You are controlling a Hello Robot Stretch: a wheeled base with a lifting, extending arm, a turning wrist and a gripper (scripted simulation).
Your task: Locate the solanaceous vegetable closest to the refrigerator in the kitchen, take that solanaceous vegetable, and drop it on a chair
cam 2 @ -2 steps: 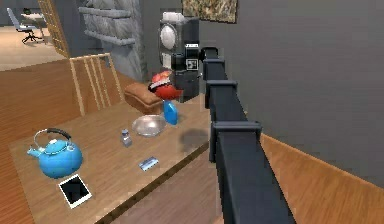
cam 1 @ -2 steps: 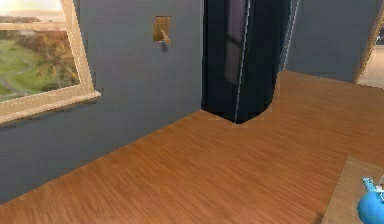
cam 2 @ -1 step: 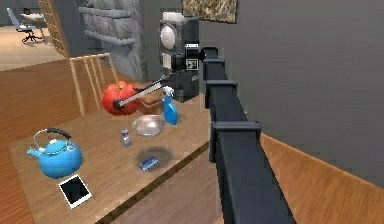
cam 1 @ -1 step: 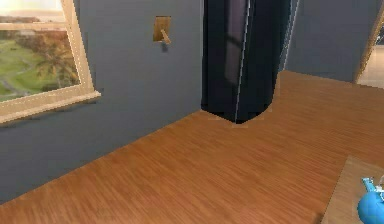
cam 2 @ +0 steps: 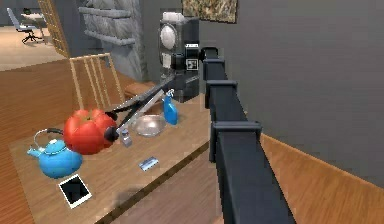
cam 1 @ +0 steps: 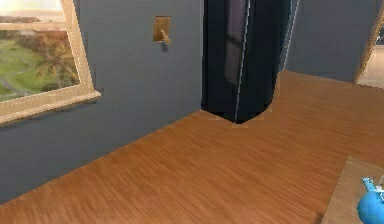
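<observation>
In the arm side view a red tomato (cam 2: 88,130) hangs at the far end of my gripper (cam 2: 113,125), above the wooden table (cam 2: 185,150) and clear of its top, so the gripper holds the tomato. The dark arm (cam 2: 235,140) rises from the bottom edge toward the two white marker squares (cam 2: 190,60). A wooden chair (cam 2: 95,78) with a slatted back stands at the table's far side, beyond the tomato. A tall dark refrigerator (cam 1: 245,60) stands against the blue-grey wall in the forward view.
On the table lie a blue kettle (cam 2: 55,157), a black tablet (cam 2: 73,190), a glass bowl (cam 2: 148,126) and a blue bottle (cam 2: 170,110). A window (cam 1: 40,55) is at the forward view's left, with bare wooden floor (cam 1: 200,160) ahead. A table corner (cam 1: 350,200) shows at the lower right.
</observation>
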